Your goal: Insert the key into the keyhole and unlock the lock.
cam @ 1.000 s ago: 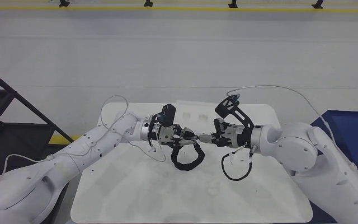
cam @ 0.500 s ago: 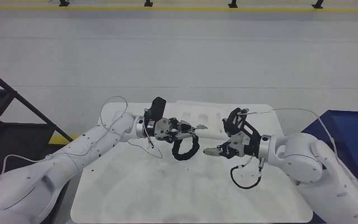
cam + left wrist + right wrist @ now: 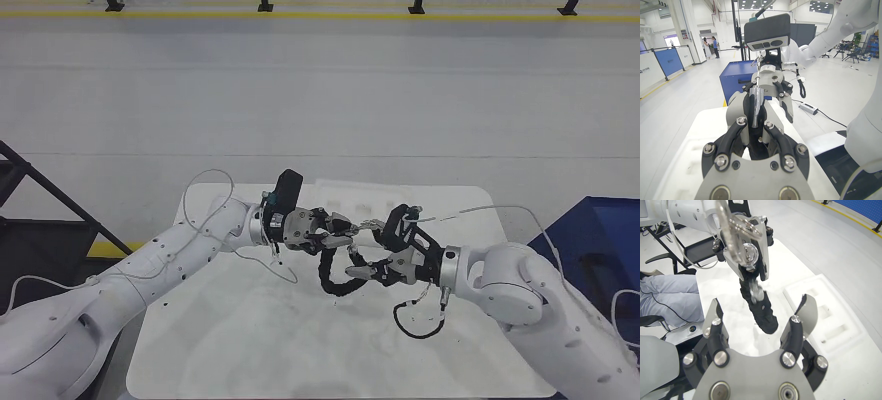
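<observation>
My left gripper [image 3: 755, 102] is shut on the chrome lock cylinder [image 3: 756, 106], held above the table's middle [image 3: 335, 235]. The key [image 3: 730, 239] stands in the keyhole at the cylinder's end face [image 3: 750, 255], with a ring of other keys [image 3: 745, 226] on it. The lock's black cable [image 3: 761, 311] hangs below in a loop [image 3: 340, 278]. My right gripper [image 3: 761, 306] is open, facing the lock's end a little apart and lower [image 3: 362, 268]. Part of the cable hangs between its fingers.
A white foam tray [image 3: 350, 205] with recesses lies at the table's far side [image 3: 829, 321]. The white table [image 3: 250, 340] has bare room in front. A blue cabinet [image 3: 600, 230] stands to the right and a black frame [image 3: 40, 200] to the left.
My right gripper let go of the key, drew back to the right, and has come back toward the lock, lower and open. The left gripper kept the lock, shifting slightly.
</observation>
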`<state>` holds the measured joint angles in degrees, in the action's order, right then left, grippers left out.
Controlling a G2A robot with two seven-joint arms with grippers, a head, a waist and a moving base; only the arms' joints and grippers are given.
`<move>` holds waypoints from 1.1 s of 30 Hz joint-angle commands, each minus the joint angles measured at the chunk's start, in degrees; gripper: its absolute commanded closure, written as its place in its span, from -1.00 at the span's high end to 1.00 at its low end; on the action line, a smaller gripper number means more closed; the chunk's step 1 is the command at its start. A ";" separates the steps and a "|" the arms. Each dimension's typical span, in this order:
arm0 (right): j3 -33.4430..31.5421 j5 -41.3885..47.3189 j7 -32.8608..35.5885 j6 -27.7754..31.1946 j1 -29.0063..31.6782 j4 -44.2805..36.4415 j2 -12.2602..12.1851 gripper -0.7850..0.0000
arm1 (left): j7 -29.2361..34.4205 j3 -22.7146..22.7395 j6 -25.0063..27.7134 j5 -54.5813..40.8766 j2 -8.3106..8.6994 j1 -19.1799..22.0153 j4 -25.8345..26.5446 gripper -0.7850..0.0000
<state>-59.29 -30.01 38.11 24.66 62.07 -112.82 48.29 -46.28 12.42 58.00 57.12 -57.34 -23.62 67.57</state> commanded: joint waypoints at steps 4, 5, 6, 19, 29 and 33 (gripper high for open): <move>0.62 -0.30 -0.30 -0.17 -0.25 0.88 0.41 -0.25 | 0.00 -0.02 0.00 -0.54 -0.19 0.00 0.03 -1.00; 0.59 -0.52 -0.31 -0.57 -0.25 1.05 0.47 -0.26 | 0.00 -0.02 0.00 -0.23 -0.19 0.10 -0.23 -1.00; 0.35 -0.48 -0.44 -1.05 -0.15 1.22 0.49 -0.25 | 0.00 0.04 0.00 0.15 -0.15 0.19 -0.92 -1.00; -5.51 -0.35 5.63 -1.65 3.17 -1.38 -0.55 -0.18 | 6.85 -1.09 0.00 5.43 1.70 0.49 -9.08 -1.00; -11.17 0.94 6.69 -0.96 4.01 -2.35 -1.17 0.03 | 19.87 -2.68 0.00 5.50 1.31 -0.94 -8.32 -1.00; -13.04 1.46 6.94 -0.48 4.55 -2.82 -1.37 0.34 | 24.39 -2.68 0.00 7.74 0.02 -1.98 -8.00 -1.00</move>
<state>-71.90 -28.67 45.02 24.08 66.50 -115.54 46.95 -23.05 9.74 58.00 64.40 -56.94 -25.25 59.74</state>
